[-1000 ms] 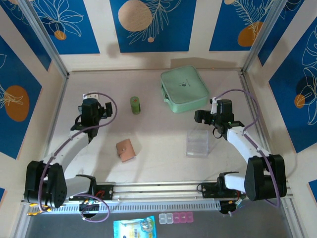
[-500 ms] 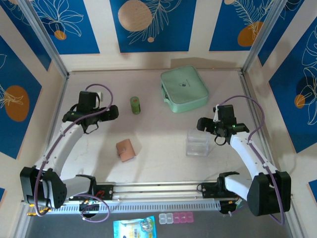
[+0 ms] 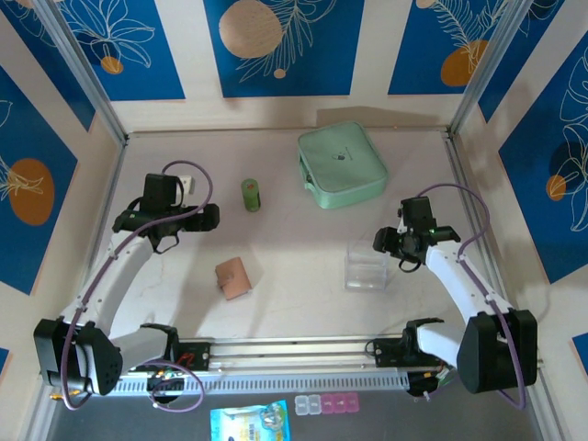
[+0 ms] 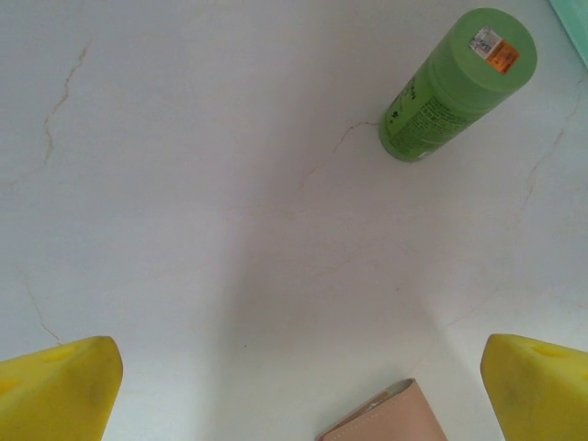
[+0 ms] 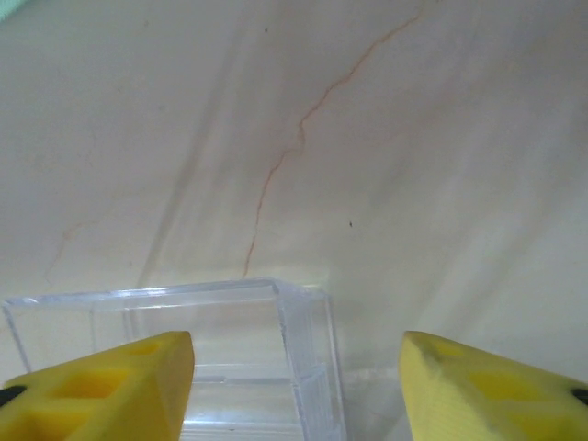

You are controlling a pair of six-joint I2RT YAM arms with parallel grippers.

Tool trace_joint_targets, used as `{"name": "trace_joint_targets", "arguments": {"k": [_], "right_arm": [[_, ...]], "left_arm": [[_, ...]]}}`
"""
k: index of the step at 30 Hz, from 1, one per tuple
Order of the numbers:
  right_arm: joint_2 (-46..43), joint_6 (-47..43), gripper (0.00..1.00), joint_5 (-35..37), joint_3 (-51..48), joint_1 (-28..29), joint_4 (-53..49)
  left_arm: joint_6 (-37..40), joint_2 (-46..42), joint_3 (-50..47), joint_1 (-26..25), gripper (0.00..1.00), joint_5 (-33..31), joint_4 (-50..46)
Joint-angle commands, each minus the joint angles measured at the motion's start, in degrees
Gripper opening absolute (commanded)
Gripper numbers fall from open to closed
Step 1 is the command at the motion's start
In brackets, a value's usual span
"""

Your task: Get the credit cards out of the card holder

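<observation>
The card holder (image 3: 233,277) is a pinkish-tan wallet lying closed on the table, left of centre. One of its corners (image 4: 390,421) shows at the bottom of the left wrist view. The credit cards are hidden. My left gripper (image 3: 209,217) hovers behind and to the left of the holder, pointing right. It (image 4: 299,393) is open with nothing between its yellow fingers (image 4: 60,390). My right gripper (image 3: 384,243) is at the right rear corner of a clear plastic box (image 3: 366,266). Its (image 5: 299,390) jaws stand apart, with the box's corner wall (image 5: 303,367) between them, untouched.
A green bottle (image 3: 251,194) lies behind the holder and shows in the left wrist view (image 4: 455,83). A mint-green zip case (image 3: 341,164) sits at the back, right of centre. Aluminium frame rails (image 3: 101,211) border the table's sides.
The right gripper has moved nearer and lower over the clear box, and its jaws have narrowed. The left arm swung out so its gripper points right; its jaws stayed wide.
</observation>
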Motion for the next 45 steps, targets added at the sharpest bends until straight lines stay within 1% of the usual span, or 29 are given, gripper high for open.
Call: {"name": "trace_joint_targets", "arguments": {"k": [1,4,6,10,18,31,45], "right_arm": [[2.0,-0.3,0.52,0.0,2.5,-0.2,-1.5],[3.7,-0.7,0.41,0.0,3.3,-0.3,-1.4],[4.8,-0.8,0.36,0.2,3.7,-0.3,-1.5],[6.7,-1.2,0.3,-0.6,4.5,-0.3,-1.5],[8.5,-1.3,0.24,-1.2,5.2,-0.3,-1.6],[9.1,0.0,0.22,-0.5,5.3,1.6,-3.1],[11.2,0.8,0.15,0.1,6.3,3.1,-3.2]], "left_arm": [[1.8,-1.2,-0.9,-0.3,1.0,-1.4,-0.7],[1.8,-1.2,-0.9,-0.3,1.0,-1.5,-0.8],[1.9,-1.0,-0.8,-0.3,1.0,-1.6,-0.8],[1.7,-0.6,-0.6,-0.3,1.0,-1.8,-1.0],[1.8,-0.6,-0.6,-0.3,1.0,-2.2,-1.3],[1.7,-0.3,-0.4,-0.3,1.0,-2.4,-1.6],[1.8,-0.1,-0.5,-0.3,1.0,-3.1,-1.8]]}}
